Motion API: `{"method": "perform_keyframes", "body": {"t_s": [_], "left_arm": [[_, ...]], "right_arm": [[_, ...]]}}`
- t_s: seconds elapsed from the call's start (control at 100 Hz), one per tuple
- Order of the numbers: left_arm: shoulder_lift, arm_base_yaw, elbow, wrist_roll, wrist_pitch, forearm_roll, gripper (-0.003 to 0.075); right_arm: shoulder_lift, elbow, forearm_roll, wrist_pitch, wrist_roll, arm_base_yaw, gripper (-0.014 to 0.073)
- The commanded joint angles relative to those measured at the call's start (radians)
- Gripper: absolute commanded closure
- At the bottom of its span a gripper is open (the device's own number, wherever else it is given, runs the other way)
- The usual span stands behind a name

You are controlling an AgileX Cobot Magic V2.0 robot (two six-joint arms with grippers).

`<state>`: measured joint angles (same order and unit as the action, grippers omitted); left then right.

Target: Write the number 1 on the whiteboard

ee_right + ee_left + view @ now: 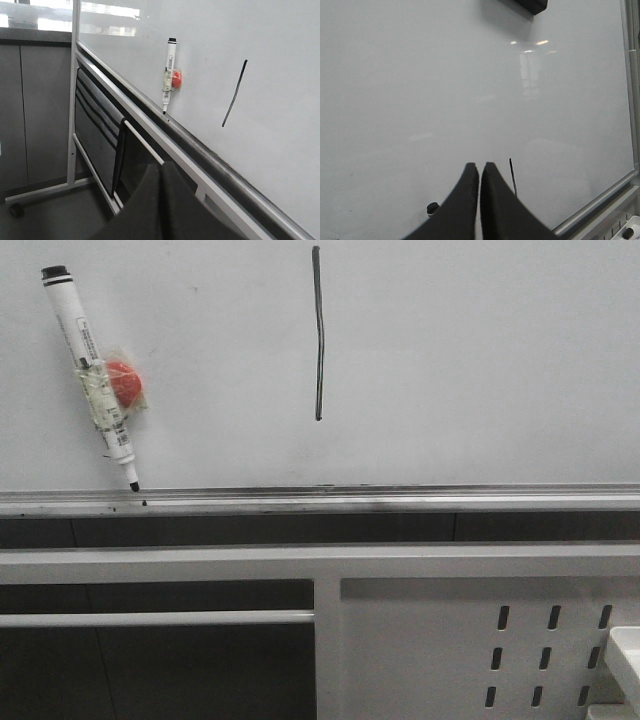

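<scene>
The whiteboard [480, 360] fills the upper front view, with a silver tray rail [400, 500] along its lower edge. On it stands the number 1 [319, 335], a thin dark, slightly wavy vertical stroke, also seen in the right wrist view as number 1 [234, 93] and partly in the left wrist view as number 1 [512, 176]. A white marker pen [92, 375] with a red magnet [124, 384] taped to it hangs on the board at left, tip on the rail. My left gripper [480, 166] is shut, empty, facing the whiteboard [445, 90]. My right gripper [161, 164] is shut, empty, away from the board.
Below the rail runs a white metal frame bar [300, 562] and a white perforated panel [540, 650] at lower right. The board's stand and a wheel [15, 210] sit on the grey floor. A dark block [532, 5] sticks to the board far from my left gripper.
</scene>
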<state>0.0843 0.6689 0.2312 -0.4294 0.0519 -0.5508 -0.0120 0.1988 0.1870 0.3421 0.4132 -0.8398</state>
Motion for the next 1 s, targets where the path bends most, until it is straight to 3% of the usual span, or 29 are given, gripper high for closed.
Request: {"method": "perform_keyframes", "body": {"t_s": [0.0, 0.12, 0.26, 0.45, 0.73, 0.8, 0.88, 0.99], "left_arm": [[-0.011, 0.006, 0.035, 0.002, 0.075, -0.003, 0.074], [-0.06, -0.065, 0.03, 0.002, 0.053, 0.001, 0.074], [-0.107, -0.217, -0.004, -0.021, 0.041, 0.003, 0.074], [-0.105, -0.365, -0.093, -0.03, 0.044, 0.101, 0.074], [-0.105, -0.414, -0.272, -0.024, 0.039, 0.094, 0.074], [-0.105, -0.412, -0.268, -0.024, -0.037, 0.132, 0.074], [-0.107, -0.414, -0.27, 0.028, -0.058, 0.193, 0.074], [-0.107, -0.414, -0.27, 0.329, -0.086, 0.431, 0.074]], "right_arm": [[0.012, 0.024, 0.008, -0.083, 0.001, 0.005, 0.0652], [0.012, 0.024, 0.008, -0.083, 0.001, 0.005, 0.0652], [0.012, 0.024, 0.008, -0.081, 0.001, 0.005, 0.0652], [0.012, 0.024, 0.008, -0.081, 0.001, 0.005, 0.0652], [0.012, 0.024, 0.008, -0.081, 0.001, 0.005, 0.0652], [0.012, 0.024, 0.008, -0.081, 0.001, 0.005, 0.0652], [0.012, 0.024, 0.008, -0.081, 0.001, 0.005, 0.0652], [0.012, 0.024, 0.008, -0.081, 0.001, 0.005, 0.0652]]}}
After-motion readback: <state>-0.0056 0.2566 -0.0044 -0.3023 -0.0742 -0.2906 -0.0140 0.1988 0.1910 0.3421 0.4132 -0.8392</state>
